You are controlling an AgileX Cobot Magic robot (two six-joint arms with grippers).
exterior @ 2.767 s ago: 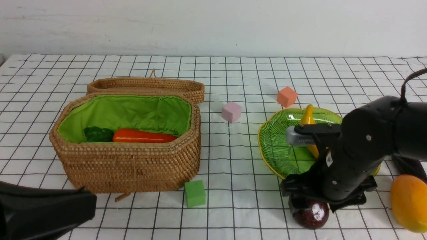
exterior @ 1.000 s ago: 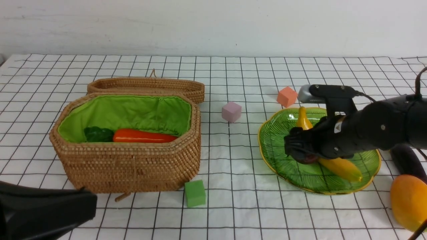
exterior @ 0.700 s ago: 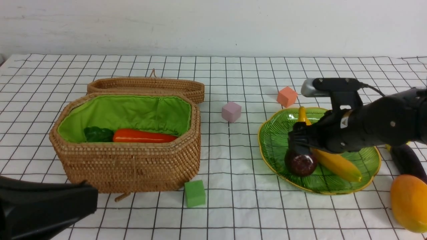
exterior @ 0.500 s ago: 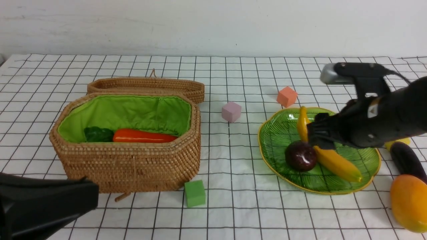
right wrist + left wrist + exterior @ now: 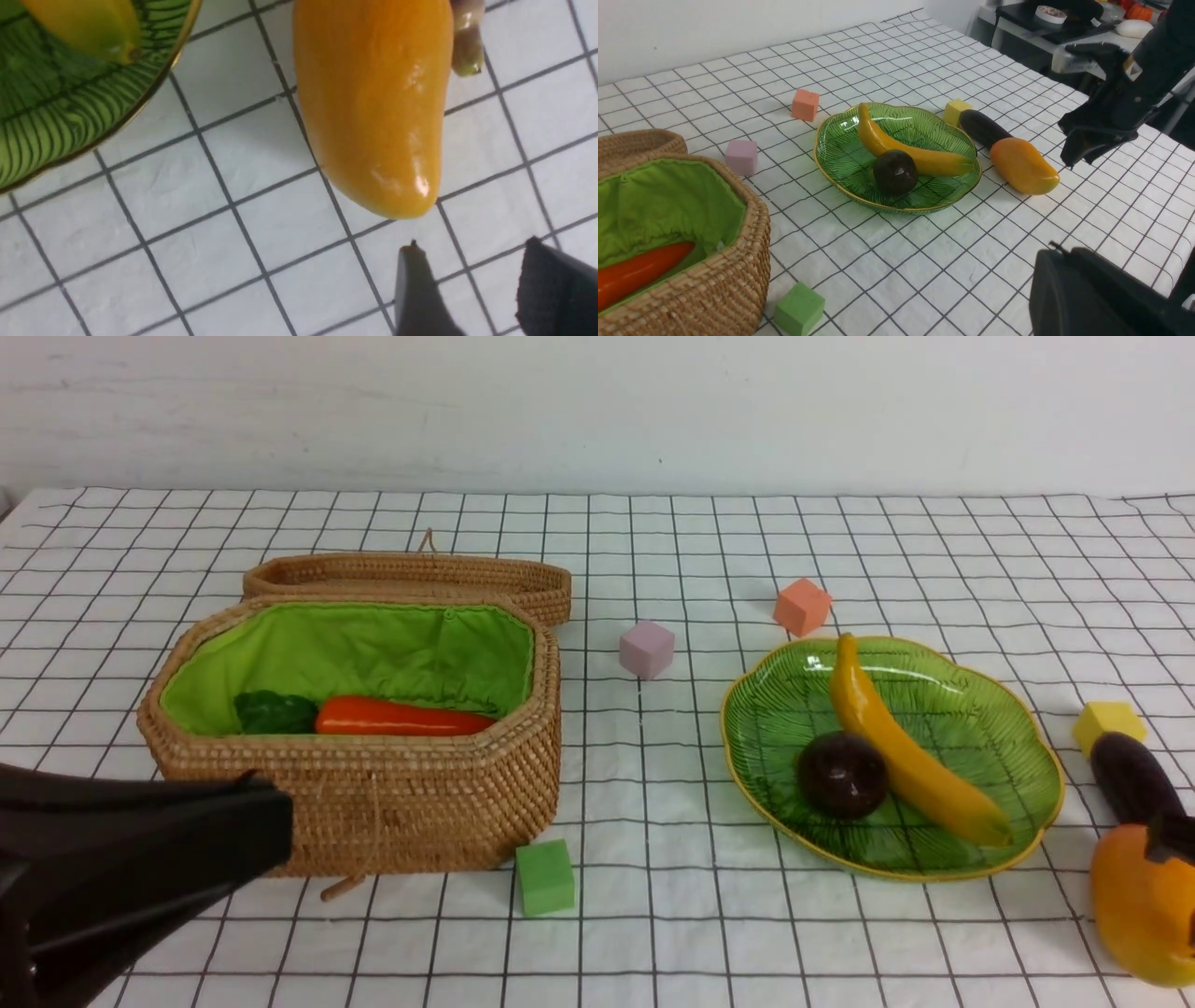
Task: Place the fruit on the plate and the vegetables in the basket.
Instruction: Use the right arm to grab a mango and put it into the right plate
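The maroon fruit (image 5: 842, 775), held above the plate (image 5: 775, 709) earlier, now lies on it, touching the banana (image 5: 901, 751). The mango (image 5: 1139, 905) stays off the plate, against the eggplant (image 5: 1130, 775). We see the right gripper (image 5: 476, 289) gone from over the plate and hanging above the mango, jaws apart and empty. The left gripper (image 5: 266, 826), jaws together, has risen slightly before the basket (image 5: 373, 803).

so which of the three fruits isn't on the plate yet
The mango, lying on the cloth beside the eggplant; the banana and the dark maroon fruit rest on the green plate.
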